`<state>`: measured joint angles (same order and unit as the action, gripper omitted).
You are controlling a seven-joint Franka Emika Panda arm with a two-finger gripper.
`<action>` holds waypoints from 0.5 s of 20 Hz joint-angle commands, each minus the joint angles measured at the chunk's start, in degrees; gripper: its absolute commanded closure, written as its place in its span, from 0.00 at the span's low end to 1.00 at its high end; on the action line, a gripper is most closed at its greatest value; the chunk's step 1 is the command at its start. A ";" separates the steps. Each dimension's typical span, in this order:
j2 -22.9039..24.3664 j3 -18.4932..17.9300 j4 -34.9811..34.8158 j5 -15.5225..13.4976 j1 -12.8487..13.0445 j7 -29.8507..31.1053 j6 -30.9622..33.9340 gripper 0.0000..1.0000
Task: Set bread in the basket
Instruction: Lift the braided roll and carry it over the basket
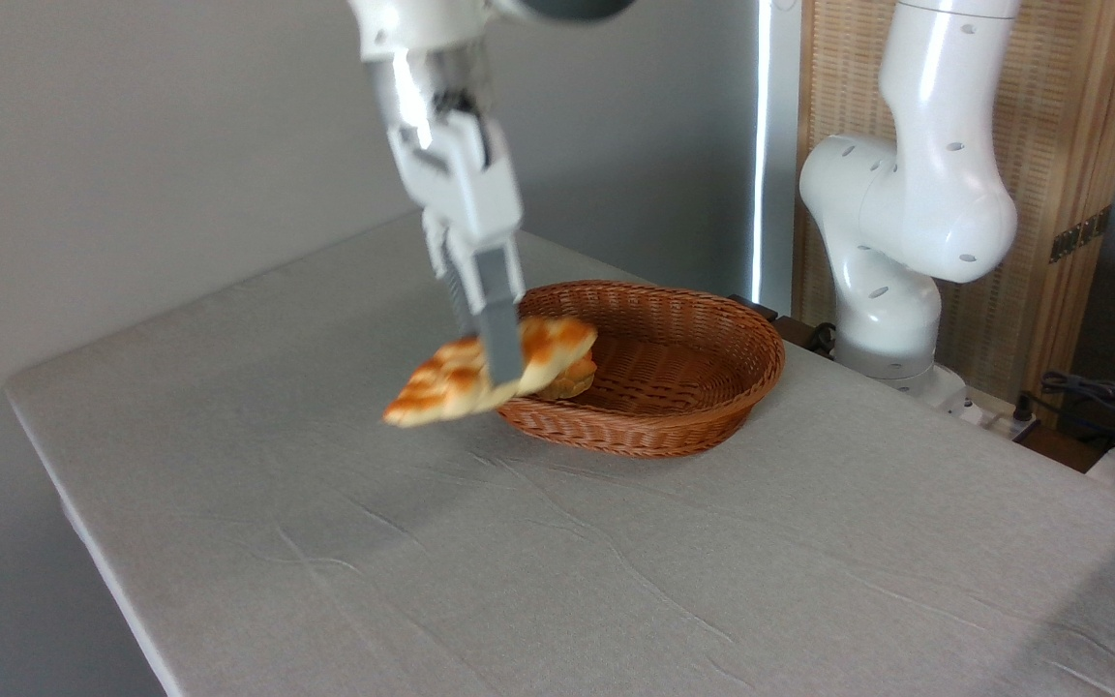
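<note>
Claw (497, 366) pinching bread (490, 370) mid-loaf, aloft off desk (557, 561) at basket's (712, 407) nine o'clock rim. Risk: drooping tip catching rim, or landing on bun (572, 379), tipping out.

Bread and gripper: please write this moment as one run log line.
gripper: shut on bread | bread: airborne, tilted, at basket near rim | bun: in basket

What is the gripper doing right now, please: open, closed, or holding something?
Gripper: closed on the bread, holding it in the air at the near-left rim of the basket.
</note>
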<state>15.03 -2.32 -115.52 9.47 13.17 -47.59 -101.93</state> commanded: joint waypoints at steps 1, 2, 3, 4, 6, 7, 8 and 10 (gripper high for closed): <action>5.25 0.03 -3.12 -1.73 0.89 0.30 9.71 0.57; 6.32 0.03 -4.09 -1.73 0.98 0.30 10.08 0.57; 8.41 0.03 -6.45 -1.91 0.89 0.21 10.43 0.55; 9.48 0.03 -7.60 -1.91 0.98 0.21 10.69 0.55; 12.03 0.03 -10.86 -2.00 2.12 0.21 10.87 0.54; 13.08 0.03 -12.70 -2.00 3.60 0.39 11.13 0.52; 13.62 0.03 -14.63 -2.00 4.75 0.48 12.09 0.51; 13.80 0.12 -17.71 -2.00 7.21 1.44 12.45 0.35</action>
<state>26.44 -1.81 -127.57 7.97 16.44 -47.56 -90.23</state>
